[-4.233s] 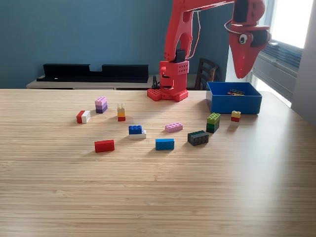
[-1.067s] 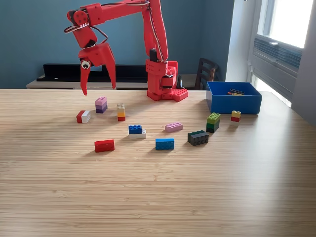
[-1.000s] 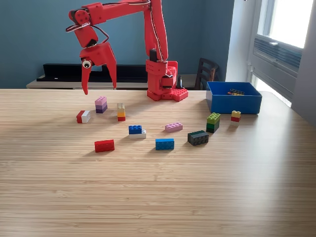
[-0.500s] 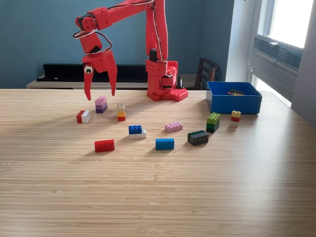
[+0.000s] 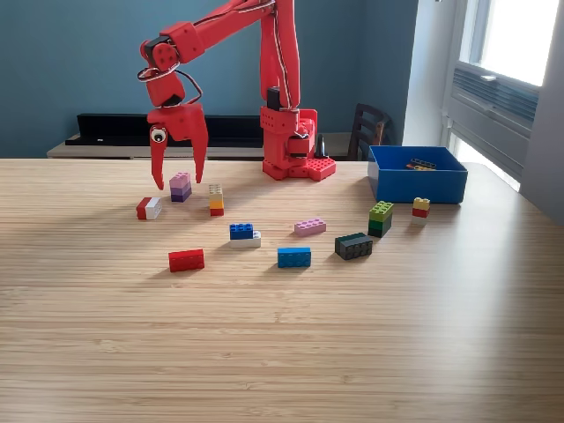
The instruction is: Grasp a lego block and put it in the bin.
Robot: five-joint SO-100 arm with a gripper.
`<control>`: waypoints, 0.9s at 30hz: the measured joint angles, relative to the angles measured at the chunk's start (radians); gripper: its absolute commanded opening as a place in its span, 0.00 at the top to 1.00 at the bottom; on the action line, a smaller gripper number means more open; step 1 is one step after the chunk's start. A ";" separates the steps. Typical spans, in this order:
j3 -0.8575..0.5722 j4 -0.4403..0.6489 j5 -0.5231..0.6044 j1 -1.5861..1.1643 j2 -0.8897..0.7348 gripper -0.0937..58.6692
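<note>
Exterior view has the red arm's jaws spread wide and empty, tips pointing down around the pink-purple block (image 5: 180, 186), one tip on each side and a bit above it. The bin (image 5: 416, 186) sits well apart on this view's right, with a couple of blocks already inside. Risk as I see it: the yellow-orange-red stack (image 5: 216, 200) and the red-white block (image 5: 148, 208) are close on the surface, so a slightly off descent could knock one, or tip the target

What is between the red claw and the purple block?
Nothing. In the exterior view, the open gripper hangs right over the purple block, its fingers on either side, with only air between.
</note>
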 measured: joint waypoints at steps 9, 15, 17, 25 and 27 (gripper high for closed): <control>0.092 -0.091 0.003 -0.005 0.011 0.91; 0.086 -0.046 -0.026 -0.028 0.011 0.93; 0.046 0.021 -0.035 -0.028 0.011 0.93; -0.328 0.365 -0.115 -0.029 0.011 0.94; -0.446 0.422 -0.127 -0.044 0.011 1.00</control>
